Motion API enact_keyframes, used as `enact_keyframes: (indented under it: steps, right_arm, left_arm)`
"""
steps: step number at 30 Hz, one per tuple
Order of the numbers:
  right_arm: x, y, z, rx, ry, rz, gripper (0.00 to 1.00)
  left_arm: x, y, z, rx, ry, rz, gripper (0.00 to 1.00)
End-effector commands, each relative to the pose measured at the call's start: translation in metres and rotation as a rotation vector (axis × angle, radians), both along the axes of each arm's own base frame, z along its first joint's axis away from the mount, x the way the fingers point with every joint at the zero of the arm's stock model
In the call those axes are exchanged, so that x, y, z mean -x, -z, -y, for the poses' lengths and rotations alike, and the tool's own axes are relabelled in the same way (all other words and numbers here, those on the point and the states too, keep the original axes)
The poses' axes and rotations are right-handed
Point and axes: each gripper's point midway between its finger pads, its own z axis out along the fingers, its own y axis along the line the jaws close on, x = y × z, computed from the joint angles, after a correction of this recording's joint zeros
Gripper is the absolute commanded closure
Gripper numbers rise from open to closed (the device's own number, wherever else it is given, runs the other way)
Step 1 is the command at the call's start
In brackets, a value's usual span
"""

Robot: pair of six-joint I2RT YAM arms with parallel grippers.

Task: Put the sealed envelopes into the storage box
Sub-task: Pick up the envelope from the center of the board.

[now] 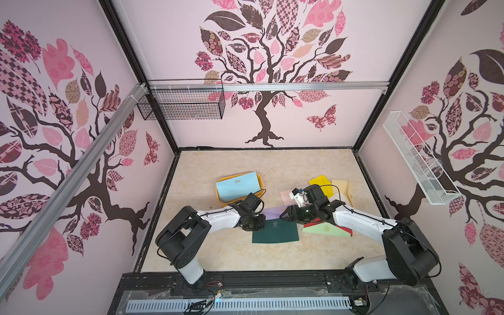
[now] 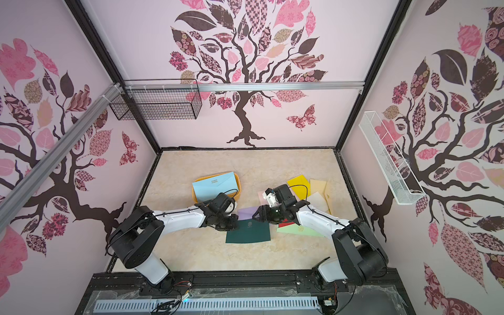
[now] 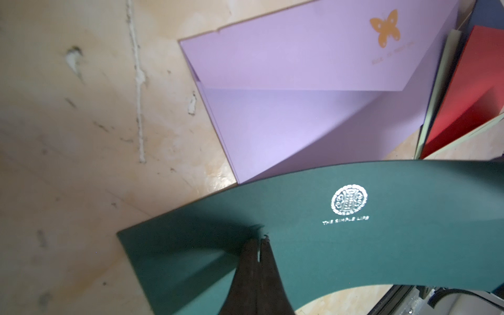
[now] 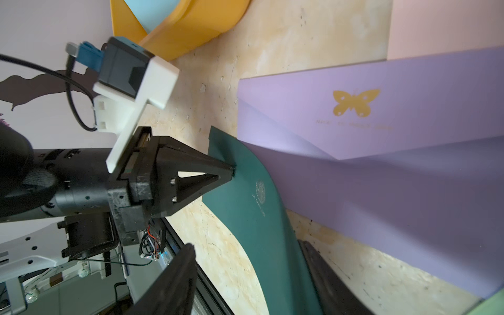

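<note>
The left gripper's (image 3: 259,241) two dark fingertips are pressed together on the face of the dark green envelope (image 3: 354,245), near one short end. The envelope bows upward from there in a smooth arc, its silver round stamp facing up. The right gripper (image 4: 246,244) faces it from the opposite side with its fingers (image 4: 177,281) standing well apart. The far end of the green envelope runs down between them, close against one finger; whether it touches that finger is hard to tell from the blurred wrist view.

In both top views the green envelope (image 1: 275,231) sits on the table (image 1: 218,251) on the robot's side of the orange box (image 1: 219,197), a little toward the right arm. It is well apart from the box. A lilac envelope (image 3: 313,109) with an orange butterfly lies flat between the box and the green one, its near edge tucked under the green paper.

A light blue envelope (image 1: 237,188) rests in the box, skewed, with one corner sticking out over the far rim.

Farther from the box, on the right-arm side, the other envelopes lie in a loose overlapping heap. A red one (image 1: 313,225) and a pale green one (image 1: 324,230) are partly under the right arm. A pink one (image 1: 286,195), a yellow one (image 1: 320,181) and a cream one (image 1: 341,186) lie beyond it.
</note>
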Motion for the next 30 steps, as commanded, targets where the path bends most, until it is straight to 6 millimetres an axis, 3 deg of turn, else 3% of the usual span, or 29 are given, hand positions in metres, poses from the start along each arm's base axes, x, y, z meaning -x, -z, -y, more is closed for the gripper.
enact_keyframes:
  steps: [1,5,9,14,18,21,24,27,30]
  right_arm:
    - [0.001,0.001,-0.004,-0.037,-0.01,-0.029,0.41]
    - [0.006,0.012,0.0,-0.016,-0.008,-0.062,0.5]
    - [0.008,0.016,0.007,0.036,-0.004,-0.057,0.66]
    - [0.006,0.011,0.014,0.082,-0.011,-0.018,0.91]
    - [0.005,-0.001,0.016,0.096,-0.032,0.028,0.97]
    - [0.003,-0.019,0.014,0.078,-0.058,0.095,1.0]
    - [-0.001,-0.044,0.01,0.034,-0.076,0.189,1.0]
    - [0.003,-0.077,0.001,-0.041,-0.146,0.284,1.0]
    - [0.007,-0.111,-0.009,-0.102,-0.23,0.387,1.0]
  left_arm:
    - [0.03,0.047,-0.038,-0.188,-0.017,-0.116,1.0]
    - [0.029,0.046,-0.037,-0.184,-0.017,-0.114,1.0]
    - [0.029,0.043,-0.038,-0.181,-0.02,-0.108,1.0]
    - [0.026,0.035,-0.038,-0.181,-0.02,-0.091,1.0]
    - [0.02,0.011,-0.035,-0.15,-0.019,-0.034,1.0]
    - [0.01,-0.026,-0.036,-0.131,-0.015,0.058,1.0]
    - [0.001,-0.088,-0.039,-0.1,0.014,0.198,0.96]
    - [-0.005,-0.165,-0.044,-0.057,0.066,0.379,0.65]
    - [-0.002,-0.232,-0.052,-0.054,0.161,0.52,0.41]
